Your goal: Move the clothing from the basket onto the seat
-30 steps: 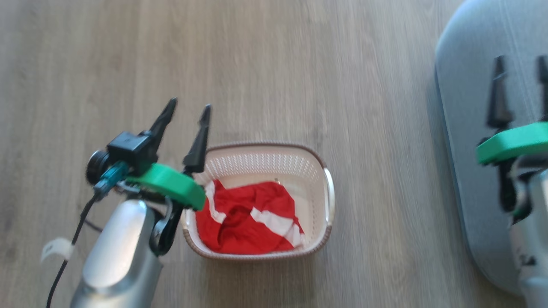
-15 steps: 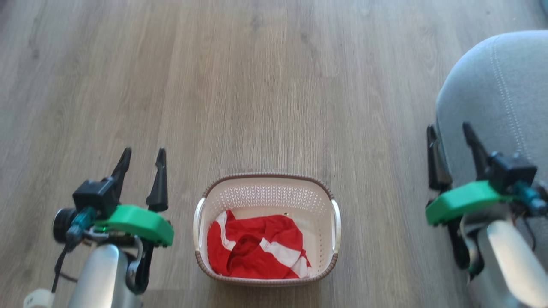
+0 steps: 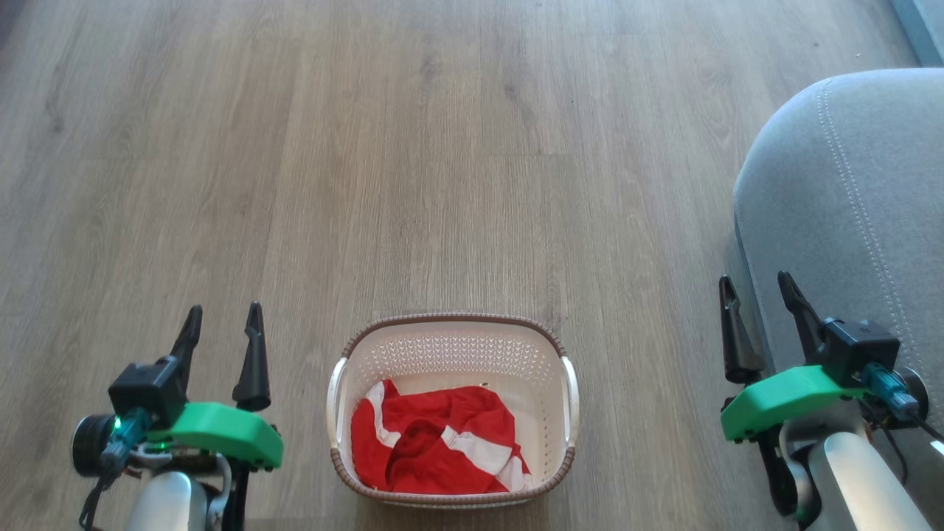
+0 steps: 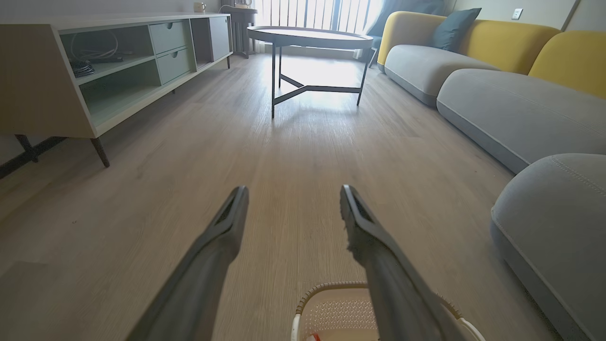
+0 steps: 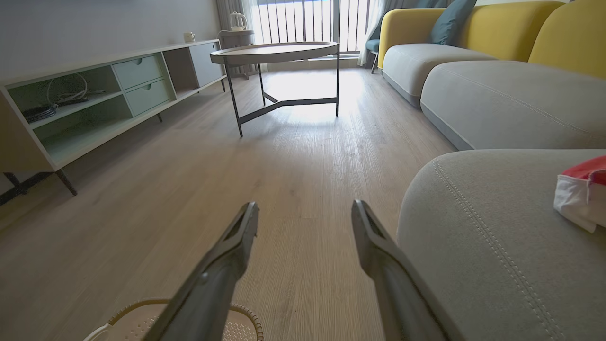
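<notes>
It is a home living room: yellow-backed grey sofa [image 4: 497,104] at upper right, round dark-legged coffee table [image 4: 310,37] top centre, low pale cabinet [image 4: 47,85] upper left, wood-plank floor [image 4: 293,142].

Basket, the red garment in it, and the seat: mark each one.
basket [image 3: 453,352], head view, far perforated wall
red garment [image 3: 417,453], head view, middle of the fabric
seat [image 3: 789,221], head view, grey top beside stitching

Basket [image 3: 568,413]: cream perforated plastic, brown woven-look rim. Clothing [image 3: 435,450]: soft red-white cloth, crumpled. Seat [image 3: 848,214]: grey matt woven upholstery, pale stitching. Floor [image 3: 442,162]: matt wood-grain planks.
</notes>
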Available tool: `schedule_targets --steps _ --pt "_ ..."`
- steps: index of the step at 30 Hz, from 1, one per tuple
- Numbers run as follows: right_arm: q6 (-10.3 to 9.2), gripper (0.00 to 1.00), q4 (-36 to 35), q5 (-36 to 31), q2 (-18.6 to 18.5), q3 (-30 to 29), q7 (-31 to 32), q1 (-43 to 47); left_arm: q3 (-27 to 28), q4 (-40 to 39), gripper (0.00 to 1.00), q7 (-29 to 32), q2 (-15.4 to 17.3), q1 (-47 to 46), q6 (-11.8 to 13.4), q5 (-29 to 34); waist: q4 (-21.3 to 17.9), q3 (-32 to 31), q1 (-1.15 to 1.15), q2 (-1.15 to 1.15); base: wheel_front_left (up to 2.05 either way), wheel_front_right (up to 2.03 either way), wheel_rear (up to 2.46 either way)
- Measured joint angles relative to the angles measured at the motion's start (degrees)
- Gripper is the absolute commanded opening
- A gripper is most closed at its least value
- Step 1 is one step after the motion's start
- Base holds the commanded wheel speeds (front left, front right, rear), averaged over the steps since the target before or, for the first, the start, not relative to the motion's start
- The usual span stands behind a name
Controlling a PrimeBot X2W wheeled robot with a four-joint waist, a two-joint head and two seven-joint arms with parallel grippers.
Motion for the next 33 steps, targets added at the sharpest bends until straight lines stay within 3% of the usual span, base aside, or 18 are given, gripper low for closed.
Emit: schedule_targets --steps 20,33 --pt "0.0 1.0 -1.49 -0.66 1.16 -0.48 0.0 -0.13 -1.63 -0.2 1.0 0.0 -0.24 1.17 0.01 -0.67 -0.3 2.08 0.0 0.0 0.0 0.0 0.0" --pt "0.0 1.0 -6.98 -0.66 1.3 0.54 0.0 -9.5 -7.47 6.99 1.0 0.0 -0.3 -5.82 0.26 -1.18 -2.73 13.62 0.02 0.0 0.0 0.0 0.0"
